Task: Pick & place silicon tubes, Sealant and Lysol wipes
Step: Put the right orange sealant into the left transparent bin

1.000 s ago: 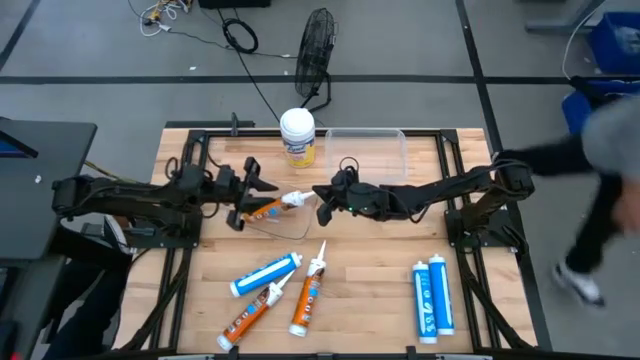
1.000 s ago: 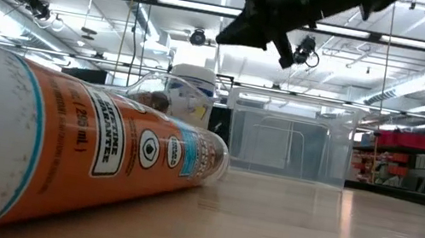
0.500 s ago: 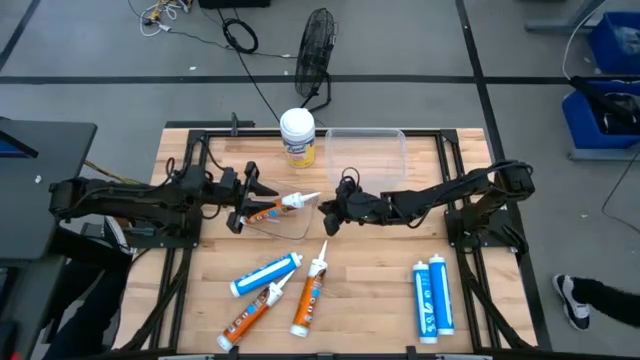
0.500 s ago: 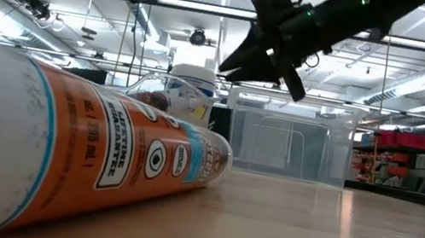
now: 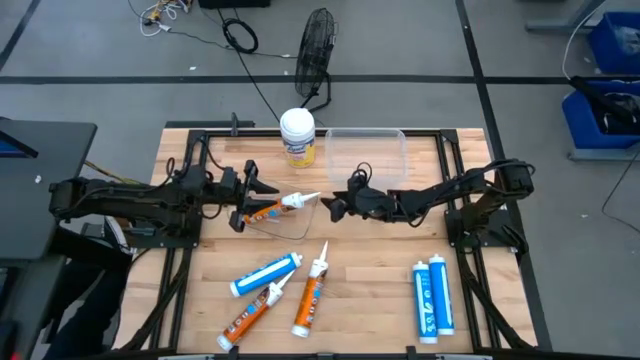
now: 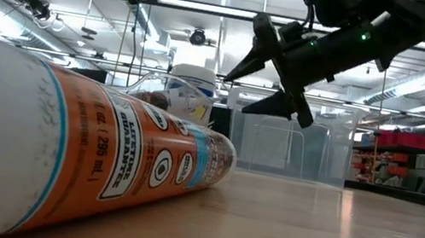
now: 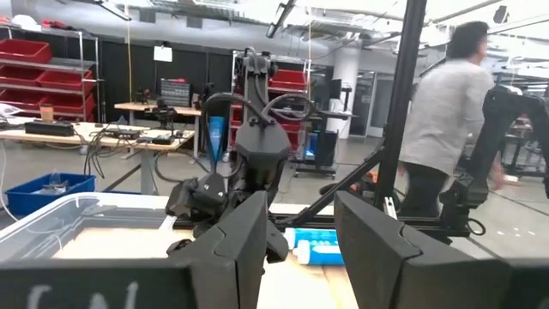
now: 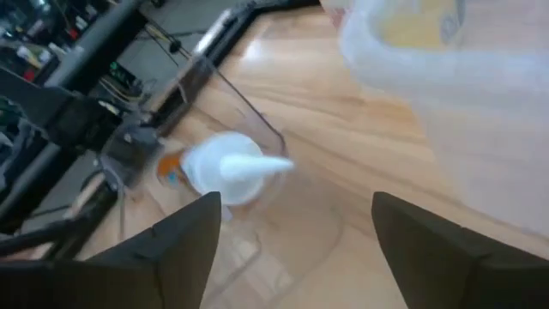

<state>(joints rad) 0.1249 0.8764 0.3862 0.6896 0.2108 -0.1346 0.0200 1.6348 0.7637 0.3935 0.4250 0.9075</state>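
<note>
1. Yellow-labelled Lysol wipes (image 5: 297, 137) stand upright with their white domed lid at the far edge of the wooden table (image 5: 370, 275), just left of an empty clear plastic bin (image 5: 365, 152); in the low view the canister (image 6: 191, 90) shows behind everything else.
2. Nearer the middle, an orange cartridge (image 5: 272, 208) with a white nozzle lies below the left gripper (image 5: 243, 208), whose fingers are part open and empty, nozzle pointing toward the right arm.
3. It lies in a tilted clear container (image 5: 285, 222) lying on the table; the right wrist view shows the nozzle end (image 8: 232, 167) at that container's mouth.
4. The right gripper (image 5: 327, 207) hovers just past the nozzle tip, fingers spread wide and holding nothing; the low view shows its two fingers (image 6: 267, 76) parted in the air above the table.
5. Toward the near edge lie one blue cartridge (image 5: 266, 274) and two orange cartridges (image 5: 252, 315) (image 5: 309, 298), angled, close together.
6. Two more blue cartridges (image 5: 432, 298) lie side by side on the right near part of the table.
7. One of the orange cartridges (image 6: 58, 162) fills the low view's foreground.
8. A black fan (image 5: 315, 50) stands on the floor beyond the table.
9. A person (image 7: 437, 112) in a grey top shows in the left wrist view, off in the room.
</note>
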